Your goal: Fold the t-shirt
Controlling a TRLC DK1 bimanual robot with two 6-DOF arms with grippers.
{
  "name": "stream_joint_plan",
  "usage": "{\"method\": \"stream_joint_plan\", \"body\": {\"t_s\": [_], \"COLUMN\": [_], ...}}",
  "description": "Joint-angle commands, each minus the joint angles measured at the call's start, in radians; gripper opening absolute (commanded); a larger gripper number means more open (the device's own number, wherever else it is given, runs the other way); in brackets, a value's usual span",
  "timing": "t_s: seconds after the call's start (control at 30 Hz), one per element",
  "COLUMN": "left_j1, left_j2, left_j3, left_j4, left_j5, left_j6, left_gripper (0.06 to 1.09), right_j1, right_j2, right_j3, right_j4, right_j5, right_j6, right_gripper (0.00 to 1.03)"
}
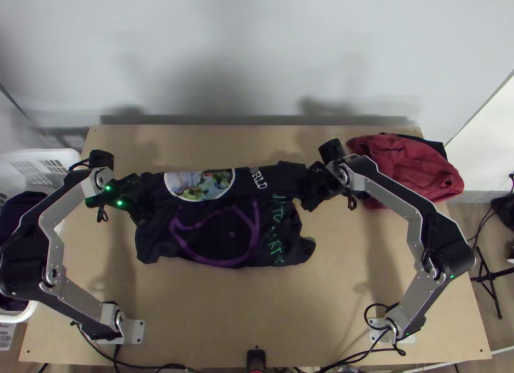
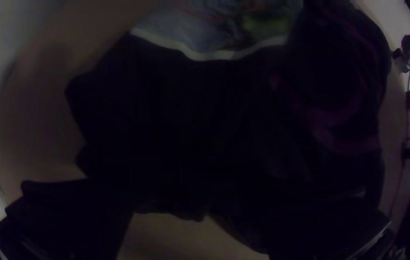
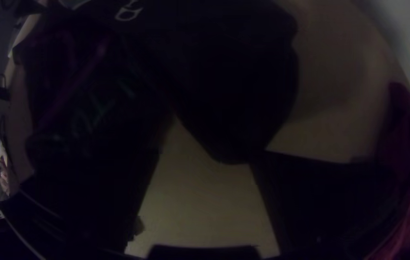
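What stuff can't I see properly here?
Top view: part of the t-shirt, behind the left claw.
Top view: part of the black cloth, under the red cloth.
Top view: white basket, cut off by the left edge.
Right wrist view: green lettering, too dim to read.

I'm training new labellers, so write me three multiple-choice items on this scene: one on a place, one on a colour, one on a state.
1. Where is the bunched red cloth?
A) near left corner of the table
B) far right corner
C) middle of the near edge

2. What colour is the curved line on the T-shirt?
A) yellow
B) white
C) purple

3. How is the right gripper?
A) open
B) fully shut

1: B, the top view shows it at that corner.
2: C, the line shows purple against black fabric.
3: A, its fingers stand well apart with bare table between them.
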Motion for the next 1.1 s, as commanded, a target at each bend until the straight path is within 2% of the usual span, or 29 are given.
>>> {"method": "stream_joint_plan", "body": {"t_s": [0.0, 0.13, 0.2, 0.4, 0.5, 0.57, 0.63, 0.77, 0.83, 1.07], "left_j1": [0.039, 0.079, 0.075, -0.066, -0.142, -0.225, -0.288, -0.379, -0.428, -0.431], "left_j2": [-0.069, -0.170, -0.267, -0.646, -0.732, -0.807, -0.859, -0.888, -0.916, -0.854], "left_j3": [0.055, 0.081, 0.054, -0.147, -0.230, -0.314, -0.382, -0.454, -0.502, -0.581], "left_j4": [0.009, -0.004, -0.045, -0.286, -0.453, -0.501, -0.493, -0.492, -0.456, -0.304], "left_j5": [0.001, 0.015, 0.015, -0.002, -0.006, -0.029, -0.066, -0.072, -0.103, -0.153], "left_j6": [-0.025, -0.029, 0.017, 0.238, 0.245, 0.233, 0.210, 0.116, 0.093, 0.038], "left_gripper": [1.05, 1.05, 1.04, 1.03, 1.03, 1.03, 1.03, 1.03, 1.03, 1.03], "right_j1": [0.009, 0.009, 0.012, 0.090, 0.130, 0.150, 0.174, 0.234, 0.245, 0.248], "right_j2": [-0.049, -0.135, -0.207, -0.400, -0.448, -0.459, -0.465, -0.471, -0.469, -0.456], "right_j3": [-0.005, -0.029, -0.071, -0.244, -0.321, -0.356, -0.373, -0.390, -0.396, -0.417], "right_j4": [-0.017, -0.054, -0.070, -0.104, -0.107, -0.109, -0.115, -0.115, -0.115, -0.096], "right_j5": [-0.001, -0.001, -0.001, 0.002, 0.003, 0.003, 0.005, 0.005, 0.005, 0.005], "right_j6": [0.024, 0.033, 0.035, 0.032, 0.032, 0.036, 0.041, 0.076, 0.078, 0.078], "right_gripper": [0.98, 0.98, 0.98, 0.97, 0.96, 0.96, 0.96, 0.96, 0.96, 0.96]}}
